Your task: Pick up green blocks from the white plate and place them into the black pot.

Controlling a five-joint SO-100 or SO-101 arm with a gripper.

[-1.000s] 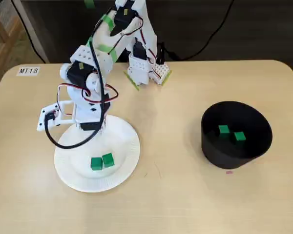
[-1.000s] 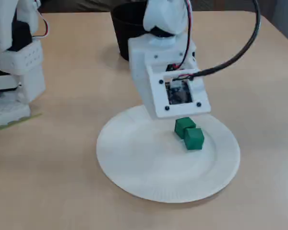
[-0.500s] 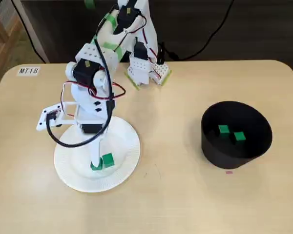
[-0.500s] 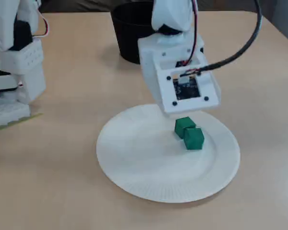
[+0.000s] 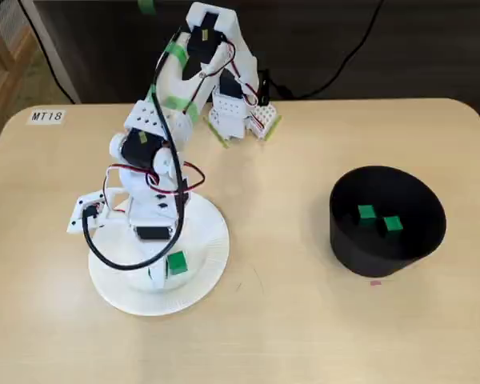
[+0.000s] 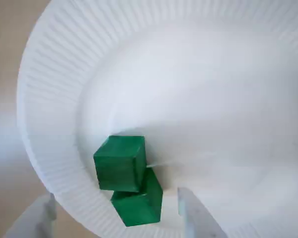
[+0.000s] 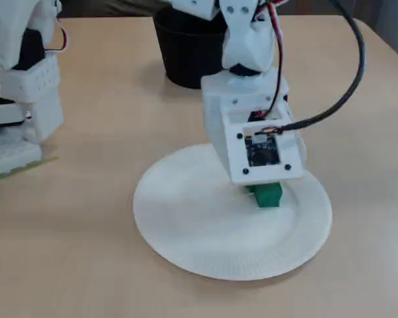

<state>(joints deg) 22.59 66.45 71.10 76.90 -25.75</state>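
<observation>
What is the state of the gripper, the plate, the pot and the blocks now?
gripper: open, low over the plate, fingertips either side of one plate block.
white plate: flat on the table, holding two blocks.
plate blocks: two, touching each other, not gripped.
black pot: upright, open.
pot blocks: two, lying on the bottom.

Green blocks (image 6: 120, 163) on plate (image 6: 54, 74), others (image 5: 367, 213) in pot (image 5: 360, 258)

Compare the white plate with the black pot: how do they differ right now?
The white plate is shallow and flat; the black pot is deep-walled. The plate lies under the open gripper; the pot stands apart from it. Both hold two green blocks.
</observation>
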